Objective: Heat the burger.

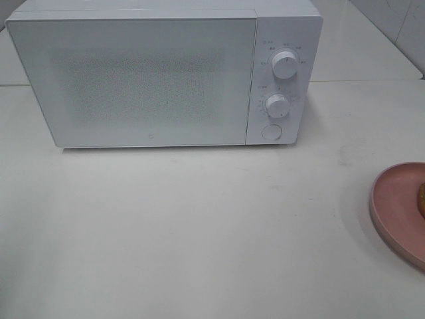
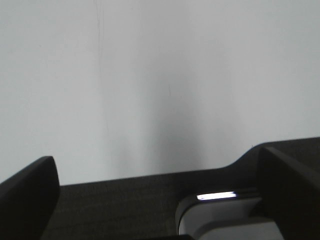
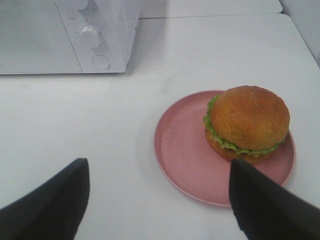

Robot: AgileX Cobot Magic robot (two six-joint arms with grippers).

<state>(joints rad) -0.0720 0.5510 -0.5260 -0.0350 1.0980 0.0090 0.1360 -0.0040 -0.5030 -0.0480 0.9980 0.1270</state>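
The burger (image 3: pixel 247 122) sits on the pink plate (image 3: pixel 182 155), off-centre, on the white table (image 1: pixel 199 232) to the right of the microwave (image 1: pixel 146 80), whose door is closed. The right gripper (image 3: pixel 157 200) hovers near the plate, jaws spread wide, holding nothing. The left gripper (image 2: pixel 160 195) faces a blank white surface, jaws fully apart, empty

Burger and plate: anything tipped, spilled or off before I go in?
Nothing stands out. The burger sits upright on the pink plate, toward one side of it, layers stacked, nothing spilled. The microwave door is shut.
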